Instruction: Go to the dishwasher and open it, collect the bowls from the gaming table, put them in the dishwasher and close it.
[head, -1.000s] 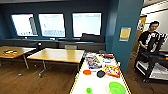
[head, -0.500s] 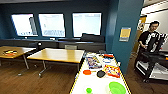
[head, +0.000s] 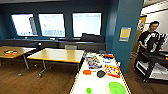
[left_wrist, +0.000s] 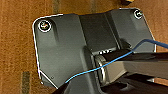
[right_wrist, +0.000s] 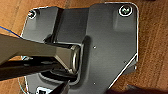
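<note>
The gaming table (head: 80, 85), with a white top and a yellow edge, stretches away from me in the lower middle of the head view. On its near end sits a shallow bright green bowl (head: 116, 88), and a smaller green bowl (head: 88, 90) lies to its left. Farther along the top lie an orange dish (head: 87, 72), a black round thing (head: 101, 73) and colourful flat packets (head: 111, 70). The dishwasher is out of view. Both wrist views look down on my own dark plate over wooden floor (left_wrist: 17, 50).
Two wooden tables (head: 58, 55) stand to the left on the wood floor. A teal pillar (head: 125, 37) rises right of the gaming table. A person (head: 150, 37) stands behind a dark cart (head: 152, 65) at the far right.
</note>
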